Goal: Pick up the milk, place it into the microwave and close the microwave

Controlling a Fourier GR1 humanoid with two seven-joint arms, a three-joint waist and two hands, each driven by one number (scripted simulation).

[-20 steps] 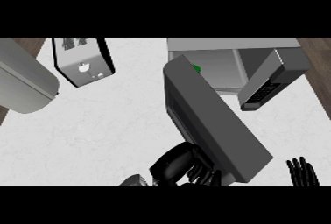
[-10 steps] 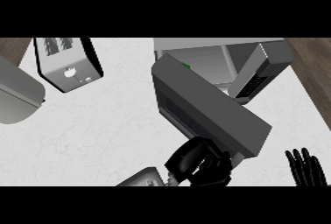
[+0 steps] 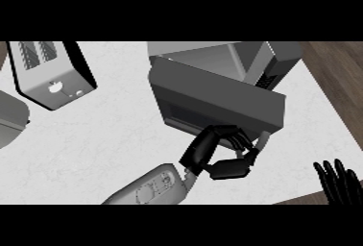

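Observation:
The microwave (image 3: 273, 65) stands at the back right of the counter, its cavity partly showing behind its door (image 3: 212, 103). The door is swung most of the way across the opening. My left hand (image 3: 216, 153) is against the door's lower outer edge, fingers curled and holding nothing. My right hand (image 3: 339, 185) rests at the lower right edge, fingers up and straight. The milk shows nowhere in the head view; the door hides most of the microwave's inside.
A silver toaster (image 3: 50, 72) stands at the back left. A grey rounded object (image 3: 10, 117) sits at the far left edge. White counter (image 3: 92, 144) lies between them and my left forearm (image 3: 145, 187). The counter's right edge meets brown floor (image 3: 337, 81).
The microwave door has swung further toward the opening, with my left hand following it up and to the right. The right hand stays at the lower right.

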